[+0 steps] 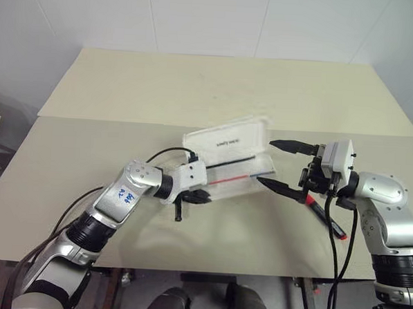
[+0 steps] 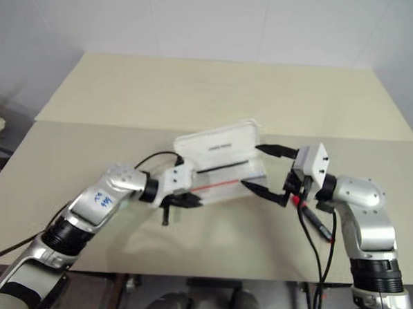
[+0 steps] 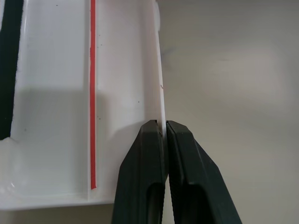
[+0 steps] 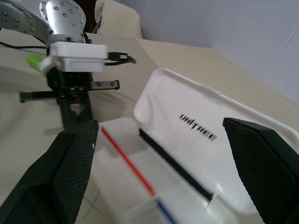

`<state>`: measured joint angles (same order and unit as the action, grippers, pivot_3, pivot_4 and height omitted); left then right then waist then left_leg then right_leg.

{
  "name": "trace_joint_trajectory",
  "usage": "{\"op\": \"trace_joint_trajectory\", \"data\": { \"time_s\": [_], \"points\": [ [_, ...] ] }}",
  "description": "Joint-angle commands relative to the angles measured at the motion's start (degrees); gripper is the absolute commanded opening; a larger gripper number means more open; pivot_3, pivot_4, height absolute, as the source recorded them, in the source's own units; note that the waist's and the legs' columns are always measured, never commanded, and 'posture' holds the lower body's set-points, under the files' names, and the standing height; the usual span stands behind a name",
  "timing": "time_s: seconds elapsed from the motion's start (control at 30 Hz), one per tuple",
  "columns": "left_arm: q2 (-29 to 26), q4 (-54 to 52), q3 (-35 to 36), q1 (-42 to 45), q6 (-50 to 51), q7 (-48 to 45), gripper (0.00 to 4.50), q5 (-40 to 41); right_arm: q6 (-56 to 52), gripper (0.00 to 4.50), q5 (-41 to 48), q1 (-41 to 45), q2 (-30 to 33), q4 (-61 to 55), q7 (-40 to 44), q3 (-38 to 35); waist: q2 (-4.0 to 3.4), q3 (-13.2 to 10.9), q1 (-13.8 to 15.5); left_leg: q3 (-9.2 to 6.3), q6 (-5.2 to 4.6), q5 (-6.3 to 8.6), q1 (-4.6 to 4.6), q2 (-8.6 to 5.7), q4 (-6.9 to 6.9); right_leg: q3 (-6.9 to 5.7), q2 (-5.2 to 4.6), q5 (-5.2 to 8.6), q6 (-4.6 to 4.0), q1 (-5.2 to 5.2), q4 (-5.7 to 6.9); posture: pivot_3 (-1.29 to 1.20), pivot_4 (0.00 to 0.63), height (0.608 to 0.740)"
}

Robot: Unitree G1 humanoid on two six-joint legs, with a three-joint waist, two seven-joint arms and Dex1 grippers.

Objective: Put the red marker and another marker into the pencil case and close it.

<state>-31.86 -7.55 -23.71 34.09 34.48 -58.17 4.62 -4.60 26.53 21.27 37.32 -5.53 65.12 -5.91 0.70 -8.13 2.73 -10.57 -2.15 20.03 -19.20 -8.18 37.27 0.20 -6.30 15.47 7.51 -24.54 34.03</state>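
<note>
Fingers of the left gripper point(image 3: 164, 135) are clamped together on the thin front wall of the pencil case point(image 1: 227, 155), pinching the white plastic edge between their two black tips. The case lies open near the middle of the beige desk point(image 1: 196, 92), its hinged lid standing tilted up at the far side with the printed lettering facing the robot, and a thin red stripe point(image 3: 92, 93) running along the inside of the tray.

At the case's right end, the right gripper point(image 1: 283, 167) is held level with its fingers spread wide apart, one finger point(image 1: 293, 145) by the lid's corner and the other by the tray's near corner; they grip nothing.

The red marker point(image 1: 328, 220) lies on the desk to the right of the case, partly hidden beneath the right wrist and its cables. In the right wrist view, a lime-green end of another marker point(image 4: 33, 60) peeks out on the desk behind the left wrist, outside the case.
</note>
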Motion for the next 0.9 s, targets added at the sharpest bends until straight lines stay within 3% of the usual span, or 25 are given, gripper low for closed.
{"op": "trace_joint_trajectory", "data": {
  "time_s": [0.03, 0.6, 0.63, 0.9],
  "points": [
    [-1.08, -3.72, -3.42, -0.8, 1.4, -4.42, 0.01, 1.23, -0.52, 4.5, 1.03, 0.78, 0.56, -1.68, -0.27, -0.63, -0.01, 0.0, -0.05, 0.04, -0.08, 0.05, 0.0, -0.01, 0.02, -0.02, 0.0, 0.0, 0.0, 0.0, 0.0, 0.0, 0.15, 0.74],
    [-2.54, -2.98, -6.45, 0.24, 4.83, -4.84, 0.01, -0.71, -2.21, 4.5, 1.97, -1.72, 1.21, -5.01, -2.18, -2.72, -0.01, 0.0, -0.29, 0.3, -0.23, 0.25, 0.03, -0.02, 0.26, 0.0, 0.01, 0.0, 0.0, 0.02, -0.01, 0.0, 0.15, 0.74],
    [-1.89, -2.68, -6.14, 0.27, 5.11, -4.31, 0.64, -0.5, -2.23, 4.5, 1.99, -1.78, 1.23, -5.08, -2.28, -2.79, -0.01, 0.0, -0.28, 0.3, -0.23, 0.26, 0.03, -0.02, 0.28, 0.01, 0.02, 0.0, 0.0, 0.04, -0.01, 0.0, 0.15, 0.74],
    [1.0, -1.98, -4.55, 0.87, 6.16, -3.12, 3.25, 0.54, -2.24, 4.5, 1.83, -1.51, 1.31, -4.81, -2.61, -2.76, -0.01, 0.0, 0.17, 0.31, -0.18, 0.28, 0.0, -0.02, 0.58, 0.06, 0.03, -0.02, 0.03, 0.15, 0.01, 0.0, 0.15, 0.74]
  ]
}}
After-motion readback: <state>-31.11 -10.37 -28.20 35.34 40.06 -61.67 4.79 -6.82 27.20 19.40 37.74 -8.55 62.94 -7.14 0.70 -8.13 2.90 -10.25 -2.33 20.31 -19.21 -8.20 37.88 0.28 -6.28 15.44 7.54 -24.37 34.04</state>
